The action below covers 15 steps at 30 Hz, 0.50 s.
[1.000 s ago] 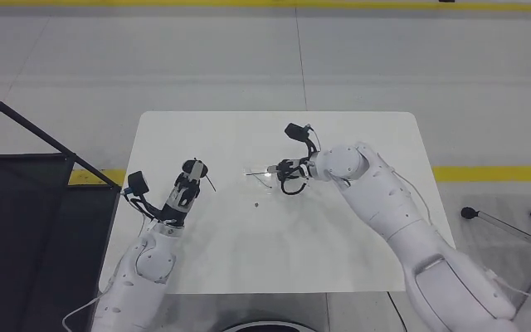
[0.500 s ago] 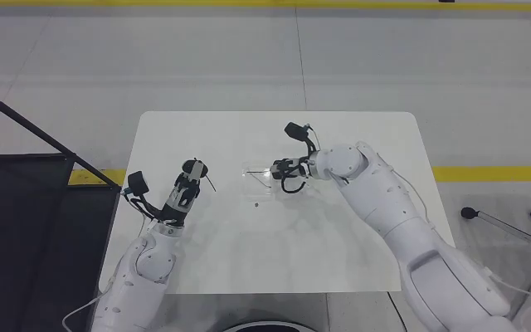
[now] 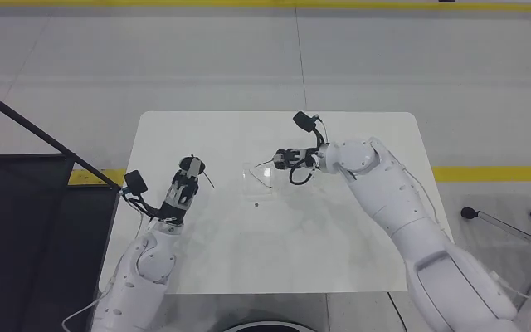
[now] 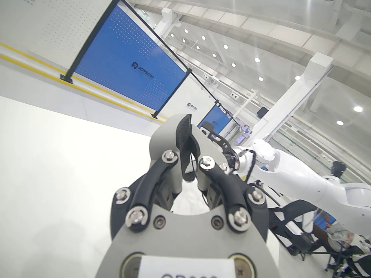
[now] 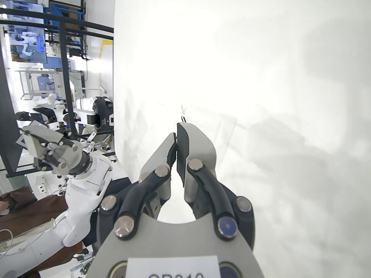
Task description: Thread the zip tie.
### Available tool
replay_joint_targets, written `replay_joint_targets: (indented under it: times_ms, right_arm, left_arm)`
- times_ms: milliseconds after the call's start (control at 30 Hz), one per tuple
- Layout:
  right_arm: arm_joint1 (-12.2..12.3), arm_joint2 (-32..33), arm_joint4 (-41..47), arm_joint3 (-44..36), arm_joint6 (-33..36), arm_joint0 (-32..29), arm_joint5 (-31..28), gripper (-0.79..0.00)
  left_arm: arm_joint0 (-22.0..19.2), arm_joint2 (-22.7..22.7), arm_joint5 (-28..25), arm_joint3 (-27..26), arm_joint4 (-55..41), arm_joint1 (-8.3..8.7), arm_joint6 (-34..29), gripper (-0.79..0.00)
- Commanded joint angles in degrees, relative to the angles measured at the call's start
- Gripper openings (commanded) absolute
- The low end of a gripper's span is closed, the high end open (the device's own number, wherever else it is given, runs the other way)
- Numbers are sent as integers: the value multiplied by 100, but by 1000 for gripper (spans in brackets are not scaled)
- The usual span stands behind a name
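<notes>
Zip tie [image 5: 183,115] — its thin end protrudes from the right gripper [image 5: 176,137], which is clamped shut on it. This gripper has lifted slightly. The left gripper [image 4: 188,143], well apart, grips a dark strand [image 4: 191,160]. The ends are not aligned — threading remains pending.

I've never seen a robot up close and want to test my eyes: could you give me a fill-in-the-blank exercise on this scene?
The right gripper is shut on a thin strip above a ___ table. The left gripper is ___ on a thin black strip. ___ robot arms hang over the table.
Missing words: white; shut; two.
</notes>
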Motion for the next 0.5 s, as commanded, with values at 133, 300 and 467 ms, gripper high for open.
replay_joint_targets:
  times_ms: [133,300,467]
  right_arm:
    - [246,439,-162,-988,49,-262,79,-785]
    - [475,928,-258,-2198,73,-761,364,-785]
    - [627,1314,-240,-3013,197,-1188,523,-785]
  left_arm:
    - [-78,213,986,-32,1494,-66,987,-785]
    - [-172,529,1650,157,2623,-128,1931,-785]
    - [-216,665,1814,289,2808,-163,2201,-785]
